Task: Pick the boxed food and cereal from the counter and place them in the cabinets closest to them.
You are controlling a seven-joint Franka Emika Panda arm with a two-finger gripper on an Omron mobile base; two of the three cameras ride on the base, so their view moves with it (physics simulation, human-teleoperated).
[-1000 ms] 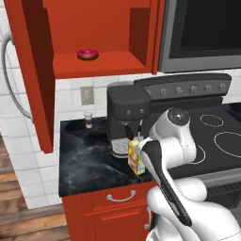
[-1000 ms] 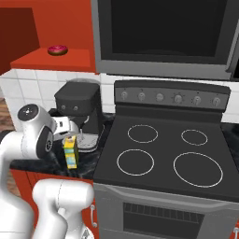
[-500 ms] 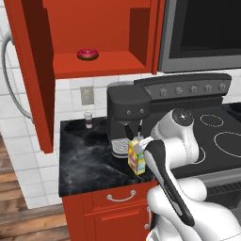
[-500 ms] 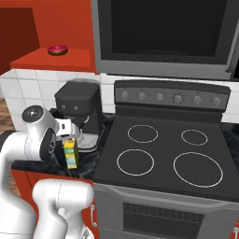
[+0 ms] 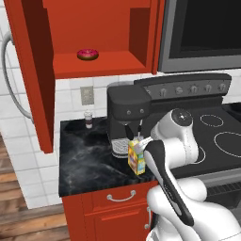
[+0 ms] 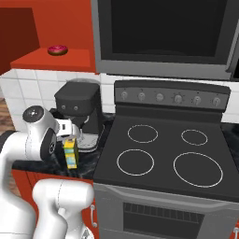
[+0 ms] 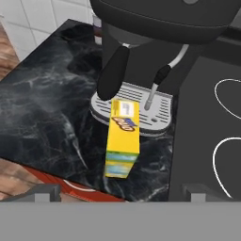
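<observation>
Open cabinet [image 5: 94, 66]: red wall unit over the worktop, door swung left, plain shelf carrying a pink doughnut [image 5: 87, 54] towards its back. It is the nearest cabinet to the box, so I judge it the target.

Counter [image 5: 84, 160]: black marbled worktop, stovetop [image 6: 163, 154] abutting its right edge.

Coffee machine [image 5: 128, 110]: dark, at the back right corner of the worktop, drip tray facing forward.

Boxed food [image 7: 123, 137]: tall narrow yellow carton with a white panel at the top, upright near the front edge of the worktop at its right end, just in front of the drip tray. Whether its back face touches the tray cannot be told.

Gripper [image 7: 117, 194]: over the carton, looking down on it. Jaws spread wide apart, nothing between them; only the two fingertips show at the lower edge of the hand view.

Handling (judgement): light, stiff cardboard with smooth printed faces, so somewhat slippery; tall on a small base, so easily toppled by a sideways nudge. Grip across the two narrow faces, above mid-height, with moderate squeeze to avoid denting.

Hard to make out: print on the carton is unreadable. A small shaker [image 5: 88, 118] stands at the back edge of the worktop; its contents are unclear. The arm covers the carton's right side in the left base view.
</observation>
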